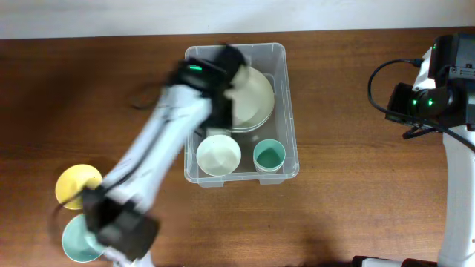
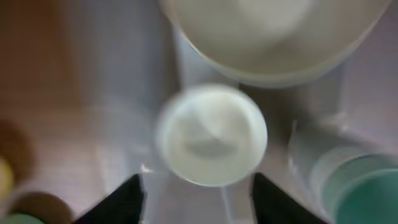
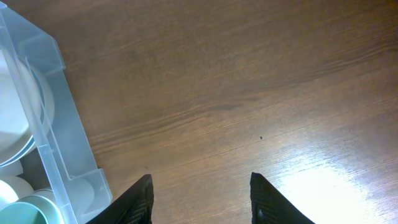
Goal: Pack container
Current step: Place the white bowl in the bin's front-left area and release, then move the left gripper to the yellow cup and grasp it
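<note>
Sitting mid-way across the wooden table (image 1: 349,193), the clear container (image 1: 292,126) holds a cream plate (image 1: 256,100), a white bowl (image 1: 218,154) and a teal cup (image 1: 269,156). A yellow bowl (image 1: 74,184) and a pale green bowl (image 1: 74,241) lie outside it. The left gripper (image 2: 202,202) hangs over the white bowl, fingers apart and empty. The right gripper (image 3: 200,199) hovers over bare wood beside the container, fingers part-spread and empty. The left arm should probably swing out for the yellow bowl.

Large clear plastic rectangular container (image 1: 289,111) on brown wooden tabletop (image 1: 356,185), mid-width, toward far edge. Inside: big cream round plate (image 1: 256,100) at far end; white round bowl (image 1: 218,155) in near-left corner; small teal round bowl (image 1: 269,156) in near-right corner, just beside it. Toward tabletop's near-left corner: yellow round bowl (image 1: 74,184), pale-green round bowl (image 1: 74,237) just before it.
</note>
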